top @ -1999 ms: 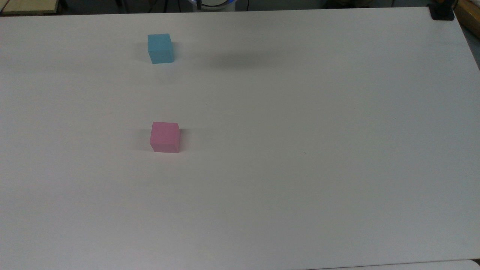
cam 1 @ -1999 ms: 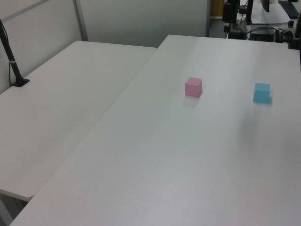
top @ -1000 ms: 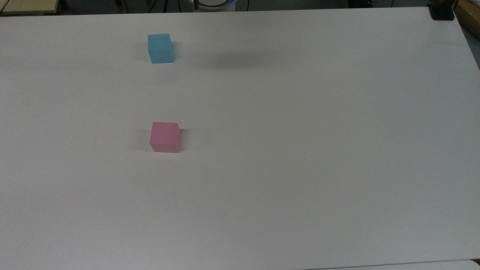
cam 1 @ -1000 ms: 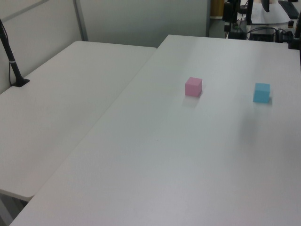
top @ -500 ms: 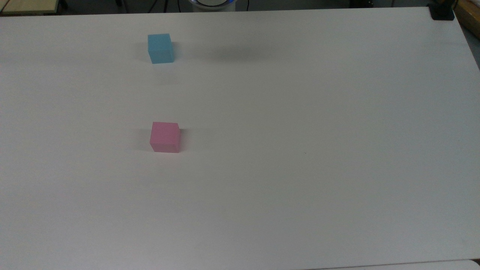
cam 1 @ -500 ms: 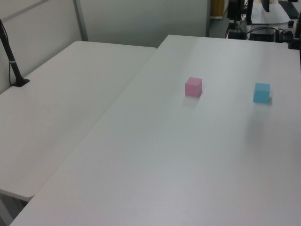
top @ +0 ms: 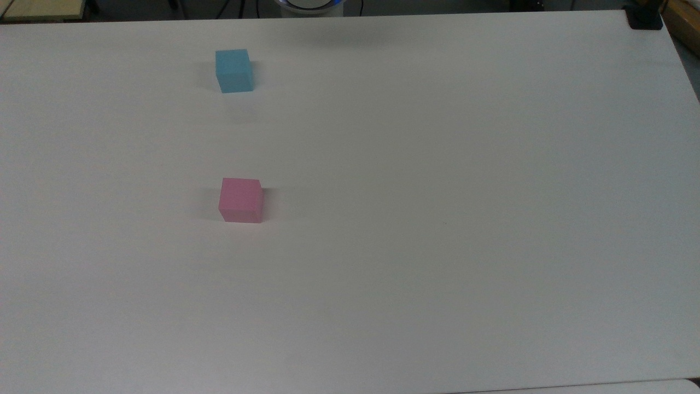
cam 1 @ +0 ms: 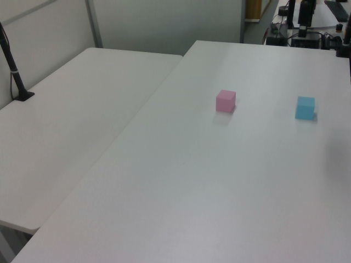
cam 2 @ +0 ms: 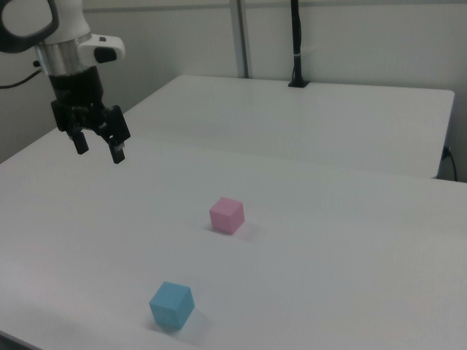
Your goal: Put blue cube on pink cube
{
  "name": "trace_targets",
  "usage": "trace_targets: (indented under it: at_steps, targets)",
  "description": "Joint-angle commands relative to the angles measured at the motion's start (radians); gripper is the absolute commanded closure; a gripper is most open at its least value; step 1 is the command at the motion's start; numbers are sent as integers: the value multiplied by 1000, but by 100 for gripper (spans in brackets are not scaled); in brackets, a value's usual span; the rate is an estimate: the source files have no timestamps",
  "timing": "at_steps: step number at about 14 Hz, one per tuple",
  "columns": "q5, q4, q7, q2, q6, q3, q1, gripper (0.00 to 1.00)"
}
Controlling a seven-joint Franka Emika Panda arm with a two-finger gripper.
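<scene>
The white table (top: 437,164) carries 2 cubes, well apart. In the right view the arm hangs high over the table at about 10 o'clock from the pink cube, its gripper (cam 2: 98,150) released, fingers spread with nothing between them. In the top view the pink cube (top: 241,200) sits left of centre, and the blue cube (top: 234,70) lies at 12 o'clock from it, both resting flat. Judged from this, nothing is done: approach, grasp, lift and stacking all remain.
</scene>
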Motion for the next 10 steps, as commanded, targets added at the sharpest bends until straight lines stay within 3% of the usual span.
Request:
trace_targets:
  at_steps: [1,6,10]
  targets:
    - [13,-91,-62,-81,7,-11,-4,0]
    - [0,-172,-89,-87,33,-53,-5,0]
    - [-37,-315,-114,-83,207,-65,-47,0]
